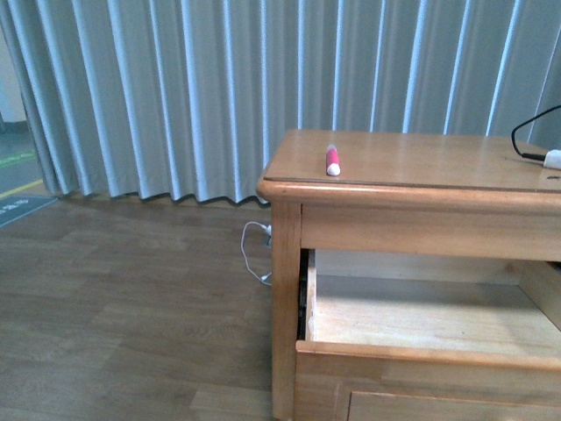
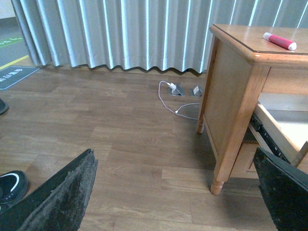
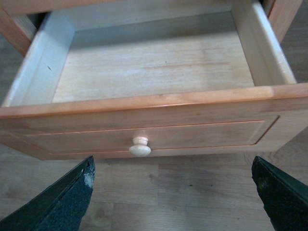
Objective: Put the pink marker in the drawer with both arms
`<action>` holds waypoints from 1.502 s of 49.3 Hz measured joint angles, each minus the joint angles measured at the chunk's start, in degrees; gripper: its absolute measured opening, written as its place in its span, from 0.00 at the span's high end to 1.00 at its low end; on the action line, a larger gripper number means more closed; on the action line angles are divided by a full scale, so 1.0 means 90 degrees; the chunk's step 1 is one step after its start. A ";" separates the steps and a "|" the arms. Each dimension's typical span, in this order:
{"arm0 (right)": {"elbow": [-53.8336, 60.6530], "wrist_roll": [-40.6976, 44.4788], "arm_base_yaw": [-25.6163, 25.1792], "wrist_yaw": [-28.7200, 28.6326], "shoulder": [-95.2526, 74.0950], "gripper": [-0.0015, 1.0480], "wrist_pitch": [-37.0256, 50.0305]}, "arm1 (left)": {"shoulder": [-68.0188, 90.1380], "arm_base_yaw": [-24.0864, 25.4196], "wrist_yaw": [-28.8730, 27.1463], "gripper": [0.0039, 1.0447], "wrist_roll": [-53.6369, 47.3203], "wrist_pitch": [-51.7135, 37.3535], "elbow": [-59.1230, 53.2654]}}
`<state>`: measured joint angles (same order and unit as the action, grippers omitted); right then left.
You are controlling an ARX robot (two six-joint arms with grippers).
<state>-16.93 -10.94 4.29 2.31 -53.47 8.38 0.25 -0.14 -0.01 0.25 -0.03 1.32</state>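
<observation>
The pink marker (image 1: 333, 160) lies on top of the wooden cabinet (image 1: 403, 162) near its left front corner, white end toward me; the left wrist view shows the pink marker (image 2: 279, 41) there too. The drawer (image 1: 421, 353) is pulled out and I see nothing inside it. My right gripper (image 3: 173, 197) hangs open just in front of the drawer front (image 3: 159, 102), below its round knob (image 3: 140, 147). My left gripper (image 2: 175, 202) is open over the floor, left of the cabinet. Neither arm shows in the front view.
A grey curtain (image 1: 175, 88) hangs behind the cabinet. A white cable (image 2: 173, 103) runs from floor sockets beside the cabinet leg (image 2: 217, 180). A white plug with black cable (image 1: 550, 158) sits at the top's right edge. A black shoe (image 2: 12, 185) is on the floor.
</observation>
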 joint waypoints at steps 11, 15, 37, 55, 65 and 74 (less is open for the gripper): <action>-0.0444 0.0231 -0.0913 -0.0964 0.2285 0.09 -0.2317 | 0.0000 0.0000 0.0000 0.06 -0.0002 0.0000 0.0000; -0.0525 0.0245 -0.0967 -0.0916 0.2511 0.09 -0.2586 | 0.0000 0.0000 0.0000 0.06 0.0000 0.0000 0.0000; -0.0542 0.0245 -0.0993 -0.0884 0.2572 0.09 -0.2642 | 0.1071 -0.1617 -0.3194 0.06 0.0491 -0.0163 0.0155; -0.0542 0.0245 -0.0993 -0.0884 0.2572 0.09 -0.2642 | 0.5795 -0.2747 -0.2875 0.06 -0.0155 -0.2837 0.2841; -0.0542 0.0245 -0.0993 -0.0884 0.2572 0.09 -0.2642 | 0.8672 -0.2997 -0.2501 0.06 -0.0736 -0.3079 0.5010; -0.0542 0.0248 -0.0993 -0.0884 0.2574 0.09 -0.2642 | 1.0302 -0.3016 -0.2395 0.06 -0.0872 -0.2642 0.6734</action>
<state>-21.80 -8.71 -4.64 -5.65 -30.30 -15.40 92.97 -27.29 -21.56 -7.60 -23.81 61.93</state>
